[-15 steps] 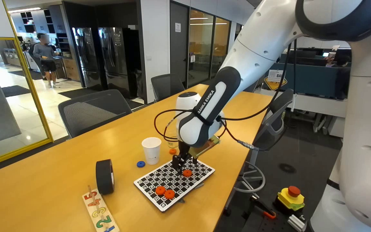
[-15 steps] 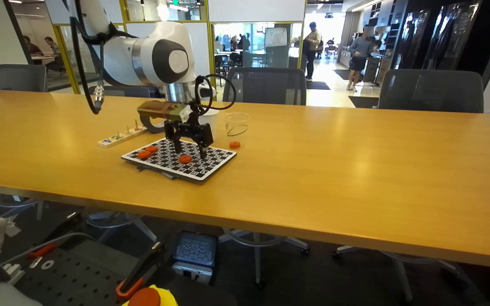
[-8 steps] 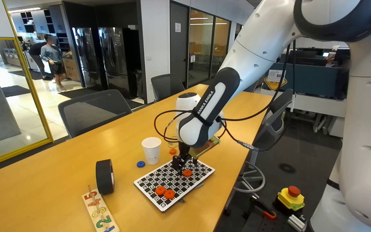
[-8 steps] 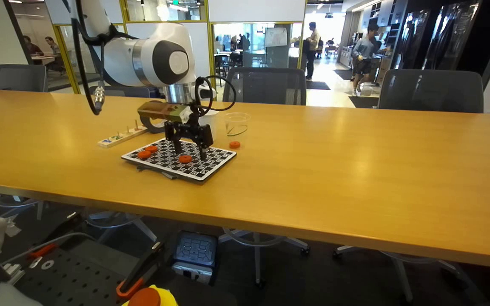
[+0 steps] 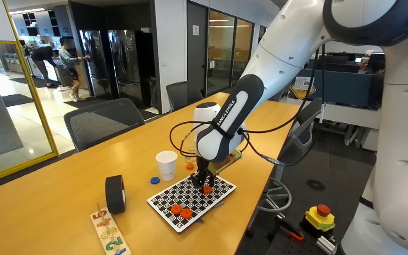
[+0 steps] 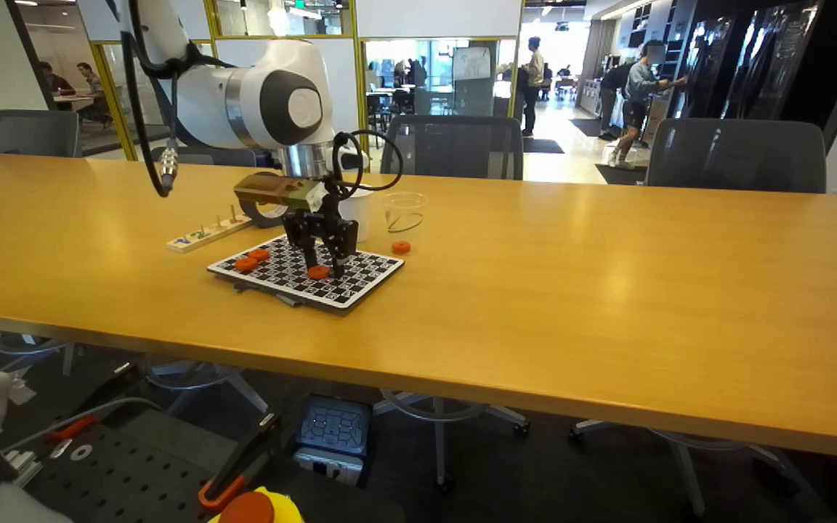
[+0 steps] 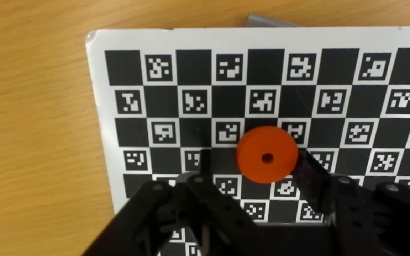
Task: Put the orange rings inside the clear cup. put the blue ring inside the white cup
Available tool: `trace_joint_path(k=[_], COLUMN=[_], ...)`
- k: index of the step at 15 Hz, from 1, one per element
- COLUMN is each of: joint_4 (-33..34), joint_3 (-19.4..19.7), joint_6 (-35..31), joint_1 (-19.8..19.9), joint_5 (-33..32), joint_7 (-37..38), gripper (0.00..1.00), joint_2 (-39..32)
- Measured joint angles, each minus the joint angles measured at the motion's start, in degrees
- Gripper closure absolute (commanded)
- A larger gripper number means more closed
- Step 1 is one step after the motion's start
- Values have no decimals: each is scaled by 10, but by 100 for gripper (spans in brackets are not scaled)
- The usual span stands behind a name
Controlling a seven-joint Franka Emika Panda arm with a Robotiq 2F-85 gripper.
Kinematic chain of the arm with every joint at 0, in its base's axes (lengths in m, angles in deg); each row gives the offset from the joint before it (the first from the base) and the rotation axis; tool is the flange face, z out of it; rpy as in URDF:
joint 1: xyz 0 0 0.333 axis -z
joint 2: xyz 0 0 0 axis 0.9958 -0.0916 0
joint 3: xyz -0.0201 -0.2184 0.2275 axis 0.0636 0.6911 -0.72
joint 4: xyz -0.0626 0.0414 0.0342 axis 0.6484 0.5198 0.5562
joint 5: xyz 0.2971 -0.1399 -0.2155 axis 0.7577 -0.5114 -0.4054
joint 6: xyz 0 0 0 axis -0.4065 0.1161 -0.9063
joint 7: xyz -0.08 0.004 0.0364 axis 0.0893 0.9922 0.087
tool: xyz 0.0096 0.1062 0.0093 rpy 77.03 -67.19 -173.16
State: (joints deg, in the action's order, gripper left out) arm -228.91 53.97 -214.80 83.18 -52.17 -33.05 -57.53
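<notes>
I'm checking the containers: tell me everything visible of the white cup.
The white cup is opaque and slightly tapered, widest at its open rim, with small, unreadable print low on its side; it looks like paper or thin plastic. It stands upright on the table, off the checkered board, with the blue ring lying close beside its base. Only the table visibly touches it. In an exterior view the gripper partly hides it; its inner bottom is out of sight.

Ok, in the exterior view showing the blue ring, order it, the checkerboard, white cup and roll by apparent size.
1. Checkerboard
2. Roll and white cup: unsure, as the roll seems nearer
3. Blue ring
</notes>
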Motion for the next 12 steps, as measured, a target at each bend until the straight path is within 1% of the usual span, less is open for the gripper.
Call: trace_joint_path(k=[1, 2, 7, 12], joint_4=[1, 1, 2, 19], joint_3=[-2, -5, -2, 12], joint_6=[0, 0, 1, 10], joint_1=[0, -1, -1, 0], joint_5=[2, 6, 11, 5], joint_7=[0, -1, -5, -7], gripper=[79, 83, 83, 83], joint_2=[1, 1, 6, 50])
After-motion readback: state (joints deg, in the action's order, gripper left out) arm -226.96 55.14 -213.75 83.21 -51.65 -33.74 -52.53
